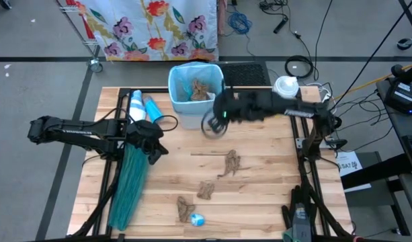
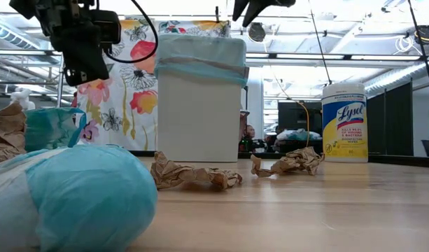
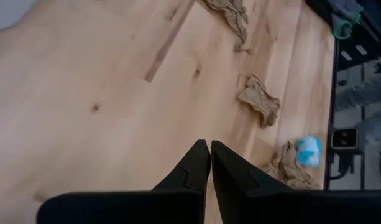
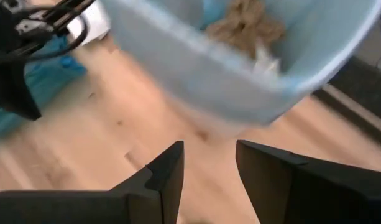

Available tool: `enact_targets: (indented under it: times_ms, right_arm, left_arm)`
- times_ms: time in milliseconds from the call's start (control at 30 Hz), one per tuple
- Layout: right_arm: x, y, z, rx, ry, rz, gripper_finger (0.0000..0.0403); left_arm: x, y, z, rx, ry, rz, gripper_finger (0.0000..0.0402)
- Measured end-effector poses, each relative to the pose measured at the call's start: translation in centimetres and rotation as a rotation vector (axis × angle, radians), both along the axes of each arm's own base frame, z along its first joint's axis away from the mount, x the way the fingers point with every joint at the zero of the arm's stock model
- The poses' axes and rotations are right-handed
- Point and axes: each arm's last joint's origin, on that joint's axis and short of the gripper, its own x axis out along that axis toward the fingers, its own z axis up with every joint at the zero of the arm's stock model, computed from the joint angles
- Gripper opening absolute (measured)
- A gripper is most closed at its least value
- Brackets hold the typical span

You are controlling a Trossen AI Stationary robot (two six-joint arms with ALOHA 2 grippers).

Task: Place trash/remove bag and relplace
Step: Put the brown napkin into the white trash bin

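My right tool hangs open and empty just beside the bin. Some trash sits inside its blue bag. Three brown scraps wait below. My left tool is closed near the teal bag. I think lots is left.

Crumpled brown paper scraps and a blue wrapper lie scattered on the table. More brown paper sits inside the pale-blue bin liner; the teal-green bag lies flat beside.

The right gripper hangs over the wooden table with its fingers parted, just short of the bin lined with the pale-blue bag. Crumpled brown paper lies inside it.
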Motion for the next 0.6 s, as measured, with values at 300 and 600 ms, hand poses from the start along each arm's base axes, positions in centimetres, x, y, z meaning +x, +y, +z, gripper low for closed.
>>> enact_targets:
  times_ms: [300,600]
  right_arm:
    - [0.4,8.8,-9.0,0.153,0.007,-0.182,0.0139]
    - [-2.4,16.8,-17.8,0.363,-0.135,-0.342,0.0139]
  left_arm:
    - [0.0,-0.4,0.0,0.043,-0.023,-0.137,0.0022]
    - [1.2,-2.0,-0.4,0.123,-0.083,-0.368,0.0022]
